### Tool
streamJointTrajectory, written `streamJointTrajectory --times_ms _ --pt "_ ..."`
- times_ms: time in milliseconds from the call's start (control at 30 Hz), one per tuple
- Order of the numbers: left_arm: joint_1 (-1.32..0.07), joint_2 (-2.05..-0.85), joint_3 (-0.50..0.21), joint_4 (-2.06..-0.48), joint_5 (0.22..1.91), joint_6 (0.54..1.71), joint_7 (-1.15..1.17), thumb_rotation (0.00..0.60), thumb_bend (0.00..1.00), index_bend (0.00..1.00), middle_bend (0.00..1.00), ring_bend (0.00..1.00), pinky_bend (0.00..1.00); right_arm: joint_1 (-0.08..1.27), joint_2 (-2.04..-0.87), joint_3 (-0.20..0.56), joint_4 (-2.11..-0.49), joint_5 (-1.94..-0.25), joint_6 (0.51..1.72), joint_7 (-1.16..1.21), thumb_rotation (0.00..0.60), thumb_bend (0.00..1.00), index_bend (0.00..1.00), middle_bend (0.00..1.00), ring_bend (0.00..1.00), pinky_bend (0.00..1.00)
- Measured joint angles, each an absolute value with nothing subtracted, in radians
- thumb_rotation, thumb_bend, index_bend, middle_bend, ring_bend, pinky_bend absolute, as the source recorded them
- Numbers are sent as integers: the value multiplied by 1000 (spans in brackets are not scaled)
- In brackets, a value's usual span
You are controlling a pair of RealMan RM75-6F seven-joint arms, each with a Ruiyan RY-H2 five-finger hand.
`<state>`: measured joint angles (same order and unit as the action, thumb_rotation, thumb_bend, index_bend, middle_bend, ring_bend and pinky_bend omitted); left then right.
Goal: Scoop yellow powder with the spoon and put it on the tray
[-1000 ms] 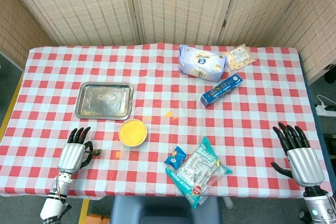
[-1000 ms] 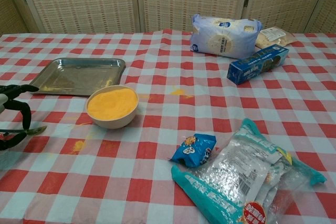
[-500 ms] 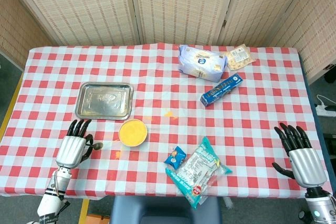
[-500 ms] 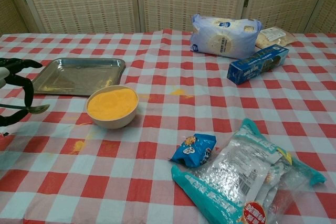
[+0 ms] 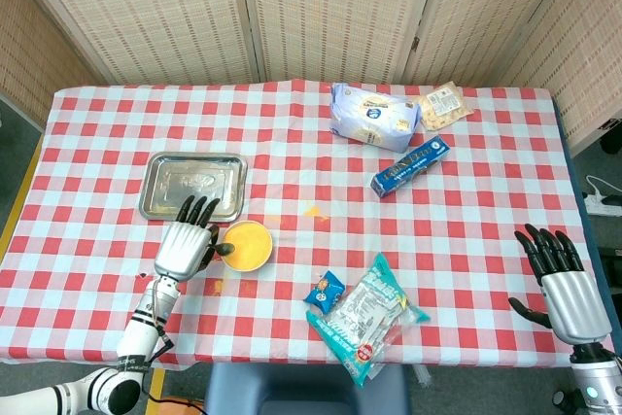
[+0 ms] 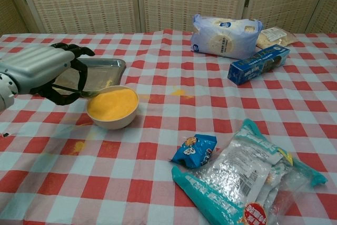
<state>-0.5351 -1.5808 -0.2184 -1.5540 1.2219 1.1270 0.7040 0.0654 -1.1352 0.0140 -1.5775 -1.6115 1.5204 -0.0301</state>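
Observation:
A white bowl of yellow powder (image 5: 246, 245) (image 6: 112, 107) stands near the table's front left. Just behind it lies a steel tray (image 5: 192, 186) (image 6: 108, 68), partly hidden in the chest view by my left hand. My left hand (image 5: 187, 247) (image 6: 43, 71) is at the bowl's left side and pinches a small metal spoon (image 5: 224, 250) (image 6: 88, 94). The spoon's tip is at the bowl's left rim. My right hand (image 5: 563, 282) hovers far right near the table's front edge, fingers spread, holding nothing.
A blue snack packet (image 5: 326, 290) and a large teal-edged packet (image 5: 370, 318) lie right of the bowl. A blue box (image 5: 410, 165), a white-blue bag (image 5: 372, 116) and a tan packet (image 5: 445, 106) sit at the back right. Yellow spills (image 5: 311, 209) dot the cloth.
My left hand has moved right and forward from the table's left edge to the bowl, carrying the spoon with it. The right hand has barely shifted.

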Motion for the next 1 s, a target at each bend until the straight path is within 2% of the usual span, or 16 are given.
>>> streamJointTrajectory --times_ms 233,400,600,1000 --pt "-588 -1638 -220 -1491 1150 1094 771 600 423 599 51 0 14 66 -1130 16 -1576 -1606 1517 -20 600 51 0 0 0 0" --pt "-611 -1666 -212 -1459 1131 1101 786 600 426 436 28 0 14 66 -1128 16 -1576 -1605 1516 -17 600 51 0 0 0 0" --pt "-618 -1667 -193 -1464 1125 1116 794 600 425 326 20 0 14 65 -1127 16 -1577 -1607 1520 -16 600 50 0 0 0 0" --pt "-600 -1624 -169 -1508 1160 1174 741 600 425 322 22 0 14 64 -1129 12 -1577 -1614 1519 -23 600 50 0 0 0 0"
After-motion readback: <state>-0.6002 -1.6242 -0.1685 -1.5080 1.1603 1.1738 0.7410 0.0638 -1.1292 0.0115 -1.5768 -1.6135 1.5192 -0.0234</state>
